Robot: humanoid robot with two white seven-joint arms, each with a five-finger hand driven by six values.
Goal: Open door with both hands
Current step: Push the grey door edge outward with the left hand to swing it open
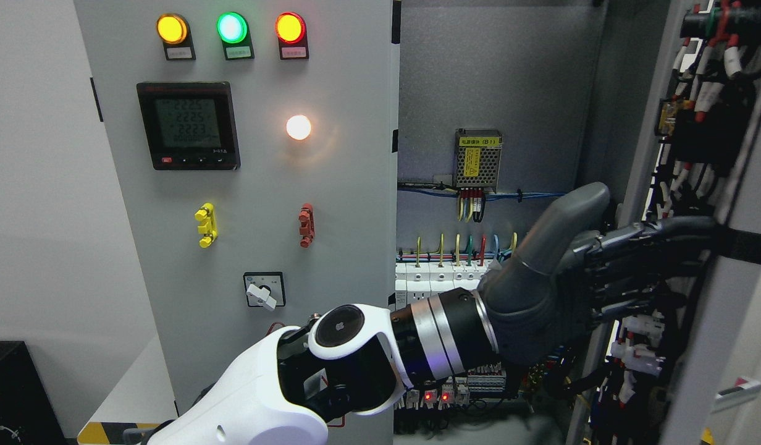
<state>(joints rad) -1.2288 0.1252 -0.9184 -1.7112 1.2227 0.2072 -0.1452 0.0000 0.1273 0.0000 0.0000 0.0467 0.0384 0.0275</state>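
Note:
The grey cabinet's right door (723,346) stands swung open at the picture's right, its inner side covered with wiring (705,93). My left arm (356,364) comes in from the lower left and reaches across to it. The left hand (609,259) lies against the door's inner side with its fingers (640,238) stretched out flat and the thumb raised, grasping nothing. The left door (257,185) is closed and carries four lit lamps, a meter (188,125) and a rotary switch (264,290). No right arm shows.
Inside the open cabinet are a yellow-labelled power supply (478,159), a row of breakers (439,281) with coloured wires, and terminals with red lights (436,395) low down. A white wall (34,185) and a black box (10,389) are at the left.

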